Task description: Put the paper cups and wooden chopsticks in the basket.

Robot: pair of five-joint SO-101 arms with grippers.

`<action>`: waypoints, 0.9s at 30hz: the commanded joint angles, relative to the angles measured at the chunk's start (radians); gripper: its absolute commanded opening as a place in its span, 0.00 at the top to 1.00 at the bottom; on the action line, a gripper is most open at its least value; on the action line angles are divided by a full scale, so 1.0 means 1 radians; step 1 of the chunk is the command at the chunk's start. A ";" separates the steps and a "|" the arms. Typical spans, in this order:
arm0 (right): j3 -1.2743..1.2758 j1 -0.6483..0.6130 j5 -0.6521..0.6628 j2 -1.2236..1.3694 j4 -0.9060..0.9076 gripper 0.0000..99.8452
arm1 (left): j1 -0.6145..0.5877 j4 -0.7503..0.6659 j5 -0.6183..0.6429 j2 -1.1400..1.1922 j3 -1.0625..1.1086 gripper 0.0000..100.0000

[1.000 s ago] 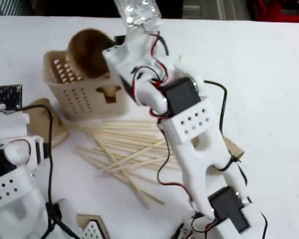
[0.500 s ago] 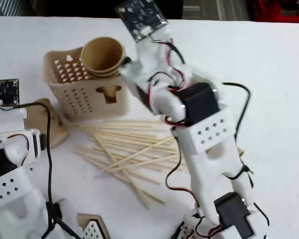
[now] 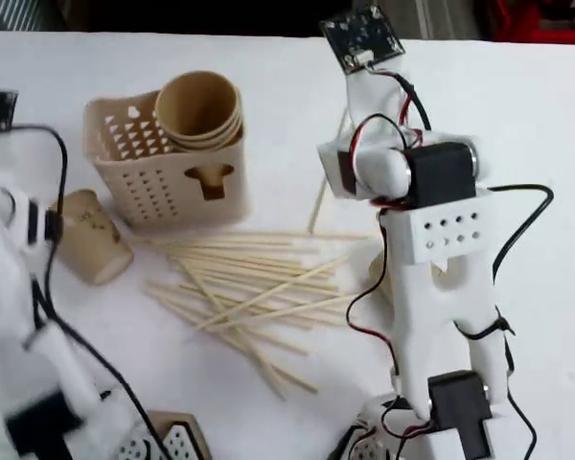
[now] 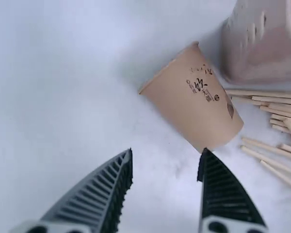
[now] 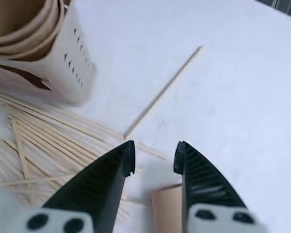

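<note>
A beige basket (image 3: pixel 158 177) holds a stack of paper cups (image 3: pixel 199 107). Another paper cup (image 3: pixel 91 238) lies on its side to the left of the basket; in the left wrist view that cup (image 4: pixel 191 97) is just beyond my open left gripper (image 4: pixel 166 154), untouched. Wooden chopsticks (image 3: pixel 249 283) lie scattered in front of the basket, and one chopstick (image 3: pixel 324 190) rests apart to its right. My right gripper (image 5: pixel 155 145) hangs open and holds nothing, above the table near the lone chopstick (image 5: pixel 162 92). Part of a further cup (image 5: pixel 167 208) shows beneath it.
The white table (image 3: pixel 517 105) stretches bare to the right and behind the basket. The right arm's body (image 3: pixel 431 249) stands over the pile's right end. A small beige piece (image 3: pixel 177 436) sits at the front edge beside the left arm's base.
The right arm has pulled back to the right from the basket, leaving a cup nested in the stack. The left arm has shifted, and the lying cup now shows fully.
</note>
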 commanded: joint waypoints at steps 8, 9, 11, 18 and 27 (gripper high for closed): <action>0.219 0.021 0.009 -0.041 -0.114 0.86 | -0.004 0.176 -0.129 0.549 -0.671 0.73; 0.232 0.021 0.009 -0.041 -0.120 0.86 | -0.004 0.180 -0.129 0.593 -0.709 0.73; 0.245 0.021 0.009 -0.041 -0.120 0.86 | -0.004 0.180 -0.133 0.680 -0.781 0.72; 0.275 0.021 0.009 -0.041 -0.120 0.86 | 0.047 0.196 -0.253 0.895 -0.895 0.73; 0.290 0.021 0.009 -0.041 -0.120 0.86 | 0.085 0.199 -0.336 0.921 -0.888 0.75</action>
